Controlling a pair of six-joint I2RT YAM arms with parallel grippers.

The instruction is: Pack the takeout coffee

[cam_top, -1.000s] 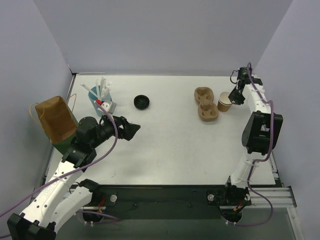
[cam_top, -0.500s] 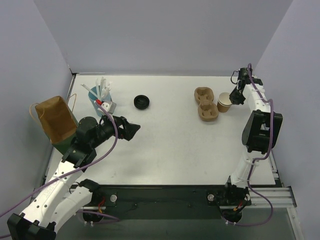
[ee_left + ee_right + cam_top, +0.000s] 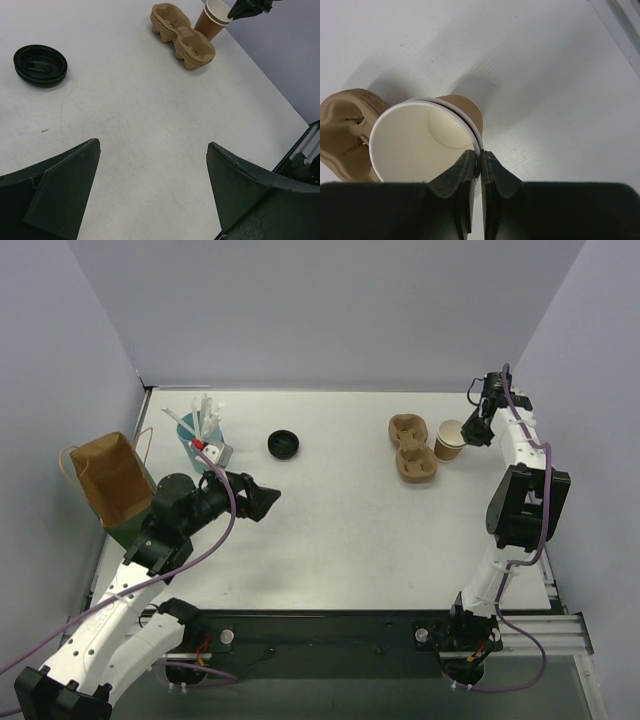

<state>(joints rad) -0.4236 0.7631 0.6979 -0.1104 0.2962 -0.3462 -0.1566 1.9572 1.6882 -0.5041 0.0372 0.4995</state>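
Note:
The tan paper cup stands without a lid just right of the carrier; it also shows in the left wrist view. In the right wrist view its cream inside shows, with a second rim nested around it. My right gripper is shut on the cup's right rim, one finger inside and one outside. The black lid lies alone at the table's back middle. My left gripper is open and empty, well above the table's left part.
The brown pulp carrier lies touching the cup's left side. A blue cup of white straws stands at back left. A brown paper bag stands at the left edge beside my left arm.
My right gripper, shut on the cup's rim, has shifted slightly upward, and the cup moved a little with it. The left arm has not moved.

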